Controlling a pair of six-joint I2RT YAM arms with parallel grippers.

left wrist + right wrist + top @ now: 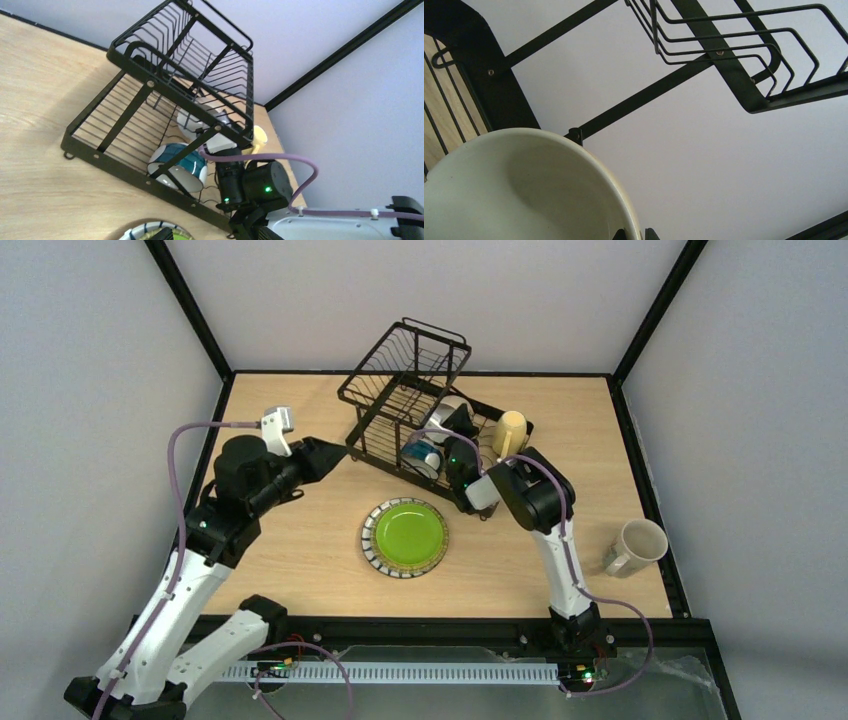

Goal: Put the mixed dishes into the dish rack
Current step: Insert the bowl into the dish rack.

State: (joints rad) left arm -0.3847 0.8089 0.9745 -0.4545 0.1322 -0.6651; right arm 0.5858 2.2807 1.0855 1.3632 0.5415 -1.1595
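Observation:
The black wire dish rack stands at the back of the table. My right gripper reaches into its lower tray and is shut on the rim of the white bowl; in the right wrist view the bowl's rim sits pinched between my fingertips. A blue-outside bowl lies on its side in the tray. The yellow mug stands at the rack's right end. The green plate lies flat mid-table. A cream mug lies far right. My left gripper hovers open left of the rack.
Black frame posts and pale walls enclose the table. In the left wrist view the rack's raised basket tier overhangs the blue bowl, with the right arm's wrist and its purple cable close beside them.

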